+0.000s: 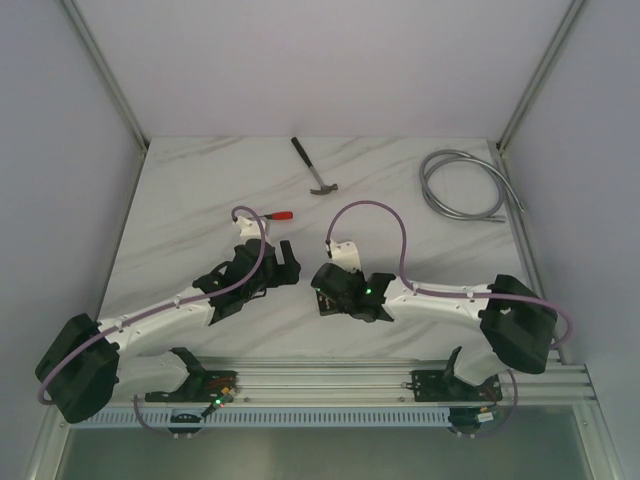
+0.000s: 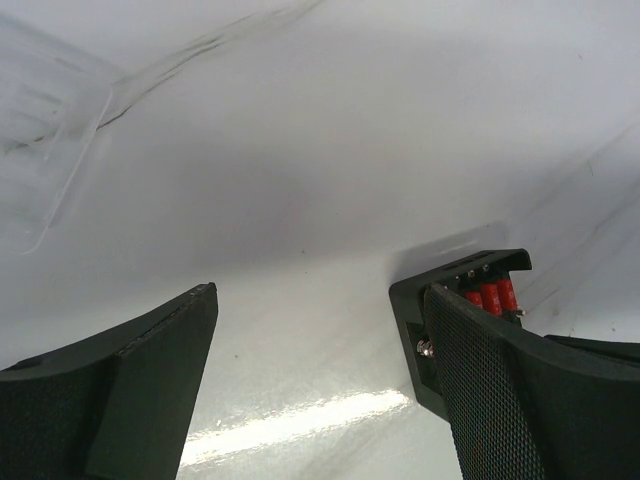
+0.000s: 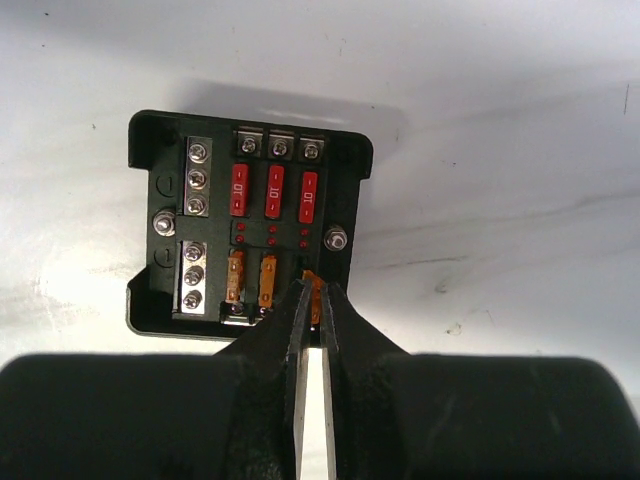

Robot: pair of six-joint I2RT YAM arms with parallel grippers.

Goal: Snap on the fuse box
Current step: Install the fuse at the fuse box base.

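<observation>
The right claw (image 3: 315, 295) is pinched almost shut, its tips nipping the third orange fuse (image 3: 313, 283) at the near row of the fuse box (image 3: 215, 232). The box lies face-up on the bench (image 3: 500, 150), with three red fuses (image 3: 272, 190) seated in the far row and two seated orange fuses (image 3: 250, 280) beside the pinched one. The left claw (image 2: 318, 295) stands wide and holds nothing, with a corner of the box showing just past one finger.

Nothing braces the box, so a push on the fuse could slide it across the smooth bench. If the fuse sits tilted, pressing may jam it crooked. Lifting away with the tips closed could drag it back out.

Only the right wrist view shows the slots and the pinch. The overhead view hides the box under the right wrist, but shows both arms meeting mid-bench, with a hammer (image 1: 315, 170) and a coiled hose (image 1: 465, 185) well apart at the far side. The left wrist view alone shows a faint clear-plastic shape (image 2: 60, 130), perhaps a cover; I cannot tell.
</observation>
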